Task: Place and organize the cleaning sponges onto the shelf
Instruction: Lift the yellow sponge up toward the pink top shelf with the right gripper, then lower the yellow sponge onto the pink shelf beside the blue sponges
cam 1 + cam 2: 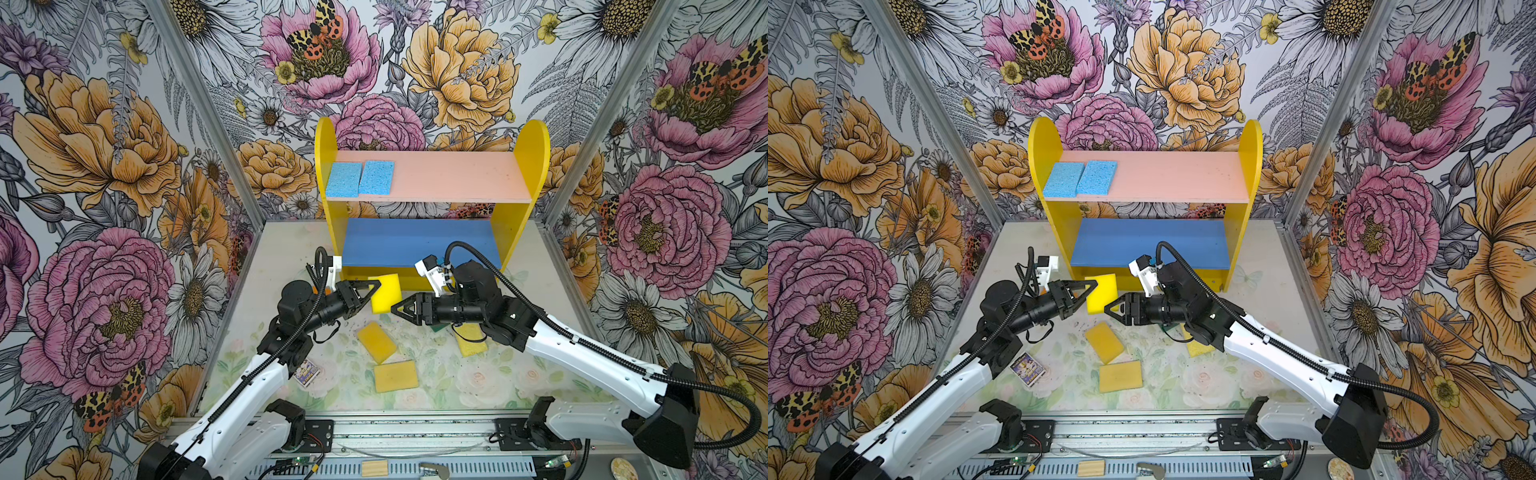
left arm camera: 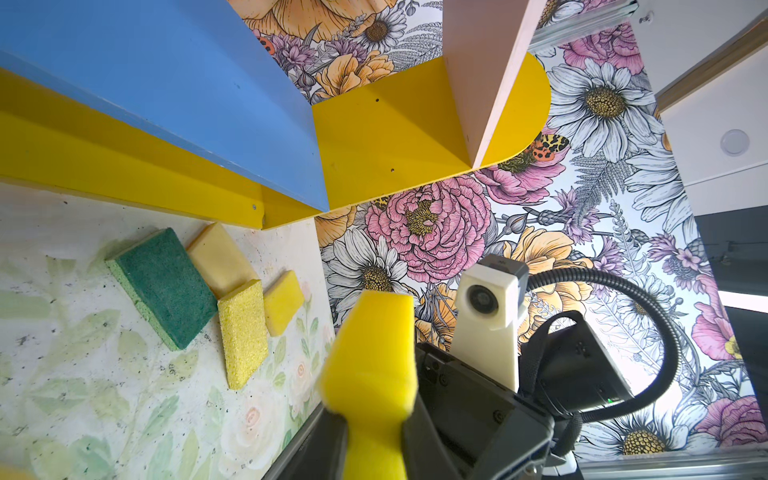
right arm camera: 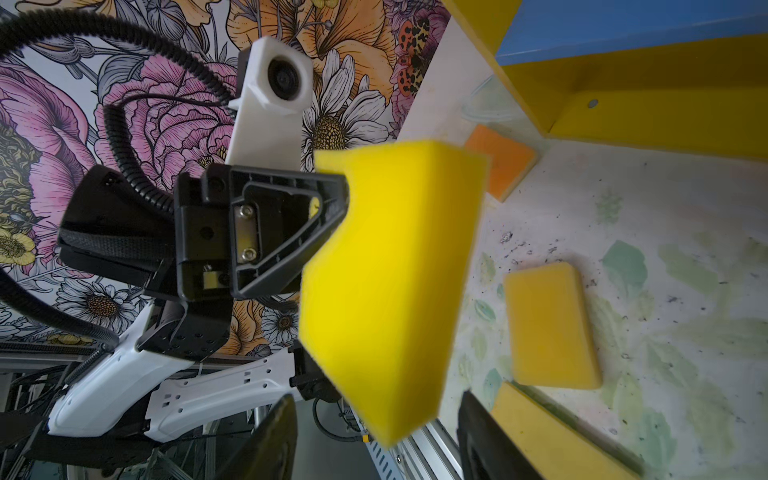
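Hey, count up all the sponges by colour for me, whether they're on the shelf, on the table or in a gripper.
Light blue sponges: 2, on the pink board
Yellow sponges: 6, one in the left gripper
Dark green sponge: 1
Orange sponge: 1
Total: 10

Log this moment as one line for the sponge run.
left gripper: shut on yellow sponge | right gripper: open, beside it | pink board: two blue sponges | table: other sponges
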Available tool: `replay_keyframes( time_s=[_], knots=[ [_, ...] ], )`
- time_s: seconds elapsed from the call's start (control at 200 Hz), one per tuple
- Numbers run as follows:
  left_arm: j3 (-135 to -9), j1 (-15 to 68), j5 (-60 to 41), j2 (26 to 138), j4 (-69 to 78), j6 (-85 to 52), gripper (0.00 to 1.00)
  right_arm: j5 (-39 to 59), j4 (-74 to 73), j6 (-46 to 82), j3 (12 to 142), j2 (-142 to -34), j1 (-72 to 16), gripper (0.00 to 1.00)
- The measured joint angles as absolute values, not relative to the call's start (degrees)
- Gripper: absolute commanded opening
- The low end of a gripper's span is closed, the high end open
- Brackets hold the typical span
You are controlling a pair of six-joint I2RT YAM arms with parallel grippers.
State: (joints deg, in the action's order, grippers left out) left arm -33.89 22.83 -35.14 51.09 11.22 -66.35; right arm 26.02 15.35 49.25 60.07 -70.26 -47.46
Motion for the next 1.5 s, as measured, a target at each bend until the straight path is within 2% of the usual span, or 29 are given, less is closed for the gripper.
replay_keyframes(
  time_s=[0.24, 0.41, 0.525, 0.655, 0.765, 1.02, 1.501],
  knots=[
    [-33.91, 23.79, -34.92, 51.09, 12.80, -67.20, 0.19, 25.65, 12.97, 50.92, 60.55, -71.75, -47.46, 0.43],
    [-33.98, 23.79, -34.72, 51.09, 13.08, -67.20, 0.22, 25.23, 12.34, 51.96, 60.62, -72.10, -47.46, 0.15],
    [-34.24, 23.64, -34.72, 51.09, 13.08, -67.40, 0.45, 24.67, 11.77, 52.62, 60.66, -72.07, -47.46, 0.07],
    [-35.55, 22.24, -35.22, 50.19, 10.09, -65.71, 0.78, 23.40, 11.66, 52.69, 60.71, -71.83, -47.44, 0.06],
    [-37.12, 18.70, -35.59, 45.50, 2.90, -62.96, 0.98, 22.63, 13.21, 51.81, 62.57, -71.70, -47.13, 0.06],
    [-39.00, 6.81, -35.42, 29.61, -13.15, -55.16, 0.99, 20.12, 18.92, 46.83, 78.48, -73.60, -42.87, 0.08],
    [-36.67, 6.35, -36.77, 29.78, -22.20, -50.89, 0.99, 16.10, 26.89, 41.98, 108.07, -93.30, -31.44, 0.09]
  ],
)
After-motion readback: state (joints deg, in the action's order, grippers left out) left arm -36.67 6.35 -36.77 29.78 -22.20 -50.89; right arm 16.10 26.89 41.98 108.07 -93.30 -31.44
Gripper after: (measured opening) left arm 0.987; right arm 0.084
